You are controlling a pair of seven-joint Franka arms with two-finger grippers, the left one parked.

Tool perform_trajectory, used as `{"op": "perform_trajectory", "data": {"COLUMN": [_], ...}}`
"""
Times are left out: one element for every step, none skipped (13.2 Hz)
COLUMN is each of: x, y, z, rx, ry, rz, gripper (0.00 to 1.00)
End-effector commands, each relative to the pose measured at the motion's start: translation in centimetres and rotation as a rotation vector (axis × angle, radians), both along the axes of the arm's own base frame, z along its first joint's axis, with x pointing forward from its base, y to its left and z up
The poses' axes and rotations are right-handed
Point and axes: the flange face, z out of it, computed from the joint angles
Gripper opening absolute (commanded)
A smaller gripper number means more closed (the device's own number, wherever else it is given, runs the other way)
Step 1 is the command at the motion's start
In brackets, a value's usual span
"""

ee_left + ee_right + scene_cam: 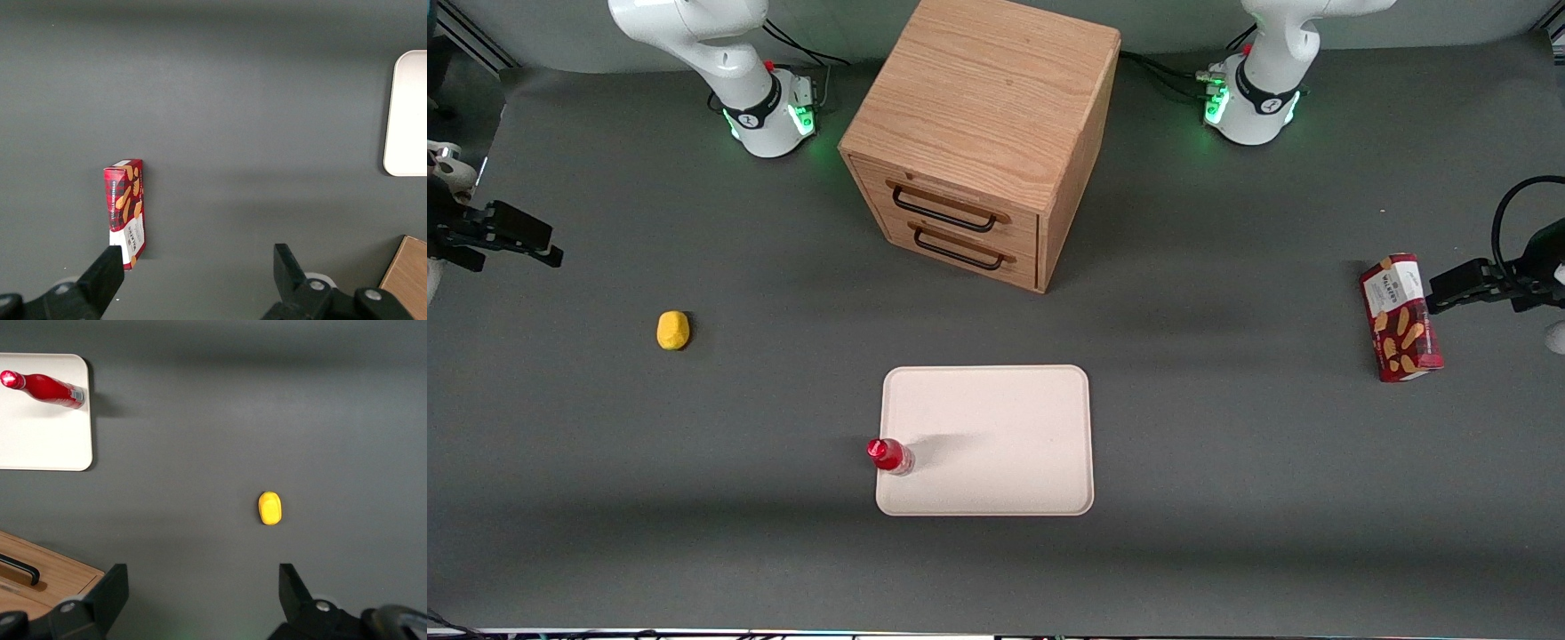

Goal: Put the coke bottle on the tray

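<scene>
The coke bottle (889,455) is slim and red with a red cap. It stands upright on the cream-white tray (996,444), at the tray's rim on the side toward the working arm and close to the corner nearer the front camera. The right wrist view shows the coke bottle (43,388) on the tray (40,440) from above. My gripper (547,244) hangs at the working arm's end of the table, well away from the tray. The gripper (203,580) is open, with only bare grey mat between its fingers.
A small yellow object (673,330) (269,508) lies on the mat between my gripper and the tray. A wooden drawer cabinet (978,133) stands farther from the front camera than the tray. A red snack box (1400,317) lies toward the parked arm's end.
</scene>
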Motion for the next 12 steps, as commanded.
{"op": "perform_trajectory", "data": {"x": [-0.4, -0.5, -0.4, -0.4, -0.4, -0.3, -0.2, 0.1, 0.2, 0.2, 0.3, 0.3], "y": [0.3, 0.9, 1.2, 1.4, 1.5, 2.0, 1.8, 2.2, 2.3, 2.2, 1.9, 1.8], "z": [0.1, 0.2, 0.1, 0.1, 0.1, 0.0, 0.0, 0.2, -0.1, -0.1, -0.1, -0.1], "rx": [0.024, 0.025, 0.025, 0.024, 0.025, 0.025, 0.023, 0.021, 0.020, 0.020, 0.020, 0.019], "ry": [-0.016, -0.015, -0.013, -0.013, -0.012, -0.012, -0.020, -0.043, -0.040, -0.040, -0.040, -0.044], "rz": [-0.004, -0.033, -0.046, -0.042, -0.037, -0.017, -0.016, 0.006, 0.022, 0.022, 0.019, 0.031], "gripper": [1.00, 1.00, 1.00, 1.00, 1.00, 1.00, 1.00, 1.00, 1.00, 1.00, 1.00, 1.00]}}
